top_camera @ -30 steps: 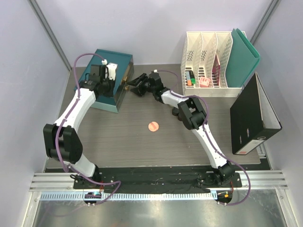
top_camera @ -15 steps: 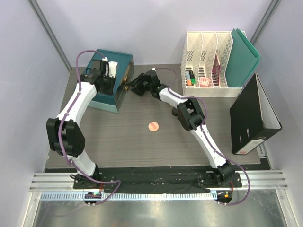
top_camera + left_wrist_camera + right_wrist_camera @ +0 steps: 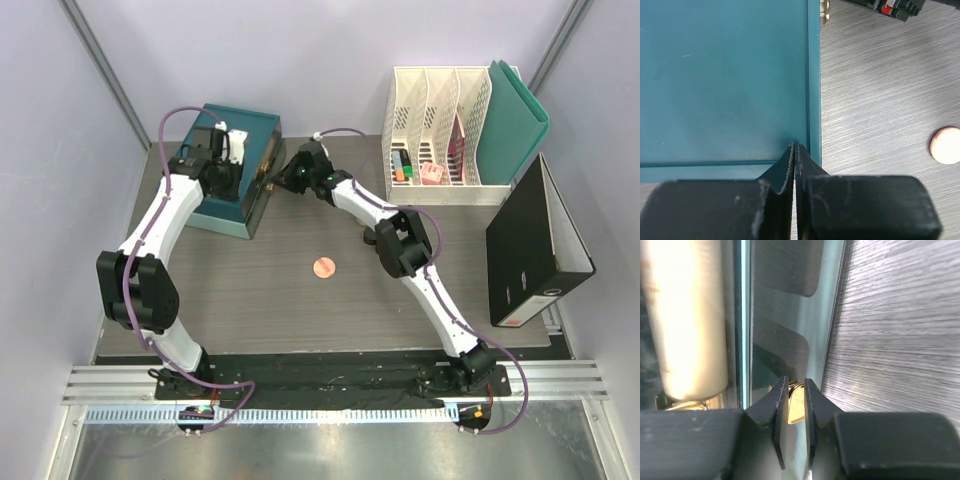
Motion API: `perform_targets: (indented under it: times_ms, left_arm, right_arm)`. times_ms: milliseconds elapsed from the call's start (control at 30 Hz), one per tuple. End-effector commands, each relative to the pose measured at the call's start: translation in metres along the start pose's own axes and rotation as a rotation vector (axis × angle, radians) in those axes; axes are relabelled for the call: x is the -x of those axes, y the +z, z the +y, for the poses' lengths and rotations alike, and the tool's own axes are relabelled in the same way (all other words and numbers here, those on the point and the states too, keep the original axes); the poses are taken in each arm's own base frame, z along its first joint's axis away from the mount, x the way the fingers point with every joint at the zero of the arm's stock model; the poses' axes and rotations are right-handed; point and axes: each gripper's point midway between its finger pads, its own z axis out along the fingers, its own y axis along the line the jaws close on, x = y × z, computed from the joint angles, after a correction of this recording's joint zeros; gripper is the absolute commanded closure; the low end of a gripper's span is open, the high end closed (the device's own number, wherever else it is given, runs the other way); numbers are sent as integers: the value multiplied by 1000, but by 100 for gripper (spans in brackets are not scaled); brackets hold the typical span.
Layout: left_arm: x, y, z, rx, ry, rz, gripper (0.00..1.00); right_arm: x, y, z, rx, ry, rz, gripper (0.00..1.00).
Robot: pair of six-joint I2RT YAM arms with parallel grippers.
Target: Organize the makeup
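The small round pink compact (image 3: 323, 267) lies alone on the grey wooden table (image 3: 300, 310). I judge it light, hard and slippery, best pinched across its rim. Farther, the left gripper (image 3: 794, 148), fingers pressed together, hangs over the teal box (image 3: 715, 75). The right gripper (image 3: 795, 385) pinches its brass latch (image 3: 796, 407).

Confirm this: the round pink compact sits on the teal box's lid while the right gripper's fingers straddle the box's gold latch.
No. The round pink compact lies on the table, apart from the teal box, as the top external view shows. The right gripper does straddle the gold latch.
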Motion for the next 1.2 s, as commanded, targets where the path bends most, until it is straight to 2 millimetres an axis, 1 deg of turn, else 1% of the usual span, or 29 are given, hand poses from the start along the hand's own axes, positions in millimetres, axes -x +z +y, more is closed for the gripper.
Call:
perform_targets:
  times_ms: [0, 33, 100, 133, 200, 233, 267, 300, 333, 367, 400, 433, 500, 533, 600, 733, 767, 833, 867, 933, 967, 1000, 1033, 1067, 1100, 1133, 1167]
  left_arm:
    - [-106, 19, -4, -24, -45, 402, 100]
    - [-106, 19, -4, -24, -44, 400, 100]
    - [-108, 20, -4, -24, -42, 405, 100]
    - [-108, 19, -3, -22, -43, 405, 100]
    - [-110, 20, -4, -23, -39, 411, 100]
    - [-111, 21, -4, -25, -43, 412, 100]
    - [-110, 21, -4, -26, -41, 411, 100]
    - [-111, 21, -4, -26, -43, 412, 100]
    - [-112, 22, -5, -30, -45, 413, 100]
    - [-111, 22, -5, -29, -45, 410, 100]
    - [-111, 23, -5, -29, -43, 410, 100]
    - [-111, 23, -4, -26, -43, 408, 100]
    - [-111, 23, -4, -25, -46, 406, 100]
    - [-110, 24, -5, -27, -46, 401, 100]
    - [-111, 24, -5, -30, -48, 405, 100]
    - [-111, 25, -5, -32, -41, 405, 100]
    - [-110, 26, -5, -35, -38, 403, 100]
    - [-109, 26, -5, -35, -32, 399, 100]
    - [-107, 26, -4, -30, -30, 395, 100]
    - [-104, 26, -2, -24, -19, 382, 100]
    - [-100, 25, 0, -17, -14, 370, 100]
    - [-96, 24, 2, -3, -8, 358, 100]
    - [-91, 24, 4, 6, -4, 337, 100]
    - [-83, 22, 6, 13, -2, 313, 100]
    - [-77, 19, 9, 29, -1, 290, 100]
    - [-64, 18, 11, 37, 2, 249, 100]
    - [-56, 17, 12, 41, 4, 225, 100]
  right_arm:
    - [-5, -18, -29, -188, -189, 34, 82]
    - [-4, -21, -34, -213, -207, 39, 82]
    - [6, -27, -33, -233, -263, 20, 83]
    - [7, -31, -39, -260, -276, 27, 83]
    - [14, -40, -38, -276, -320, 28, 83]
    - [13, -44, -41, -294, -329, 41, 83]
    - [19, -48, -52, -334, -336, 26, 83]
    - [23, -55, -46, -329, -350, 22, 83]
    - [18, -59, -59, -360, -348, 45, 83]
    - [20, -62, -63, -368, -351, 51, 83]
    - [24, -69, -58, -363, -367, 48, 83]
    - [18, -72, -69, -385, -369, 72, 83]
    - [25, -80, -77, -402, -359, 76, 83]
    - [25, -85, -83, -416, -357, 85, 83]
    - [29, -93, -90, -438, -354, 93, 83]
    - [33, -113, -93, -466, -393, 94, 82]
    - [32, -114, -92, -462, -395, 99, 82]
    - [34, -113, -85, -433, -401, 92, 82]
    - [32, -113, -75, -388, -402, 106, 80]
    - [37, -111, -58, -329, -412, 81, 78]
    - [43, -115, -44, -295, -418, 64, 73]
    - [50, -115, -30, -260, -425, 32, 71]
    - [57, -117, -19, -234, -432, 10, 68]
    - [62, -120, -9, -214, -451, -7, 63]
    - [72, -128, 10, -184, -463, -43, 61]
    - [76, -132, 19, -169, -475, -56, 59]
    - [82, -138, 28, -154, -489, -72, 57]
